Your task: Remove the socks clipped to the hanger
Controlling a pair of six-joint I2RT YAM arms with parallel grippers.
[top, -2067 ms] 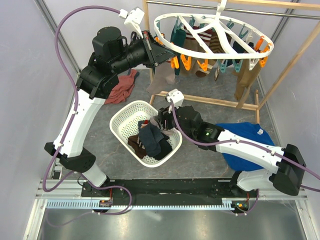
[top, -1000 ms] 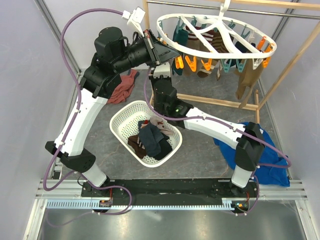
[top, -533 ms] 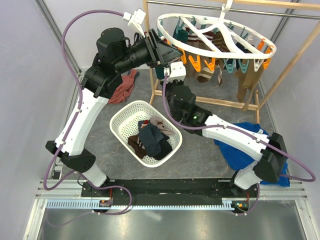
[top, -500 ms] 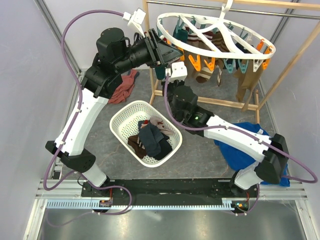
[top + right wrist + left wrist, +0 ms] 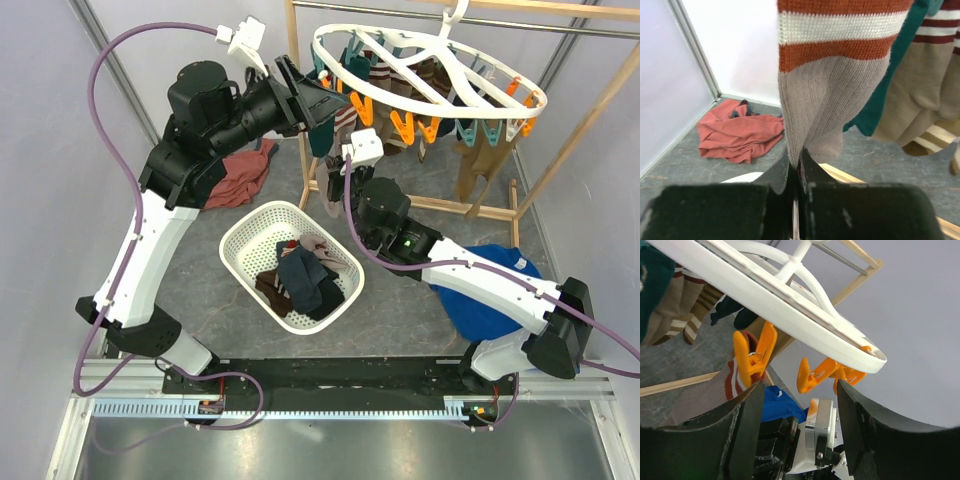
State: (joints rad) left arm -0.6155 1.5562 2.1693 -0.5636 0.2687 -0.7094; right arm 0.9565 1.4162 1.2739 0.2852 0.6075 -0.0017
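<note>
Care seemed needed: the right gripper (image 5: 796, 169) pinched the sock (image 5: 832, 100), so the open left gripper (image 5: 799, 390) had to squeeze the clip (image 5: 754, 357) first.

Left hand (image 5: 305, 100) held high, fingers spread wide; right hand (image 5: 795, 172) pinched closed.

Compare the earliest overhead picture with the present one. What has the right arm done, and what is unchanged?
The right gripper rose from over the white basket towards the hanger and is now shut on the edge of a hanging grey sock with an orange-white cuff. The left gripper opened at the hanger's left rim. The basket and the red garment have not moved.
</note>
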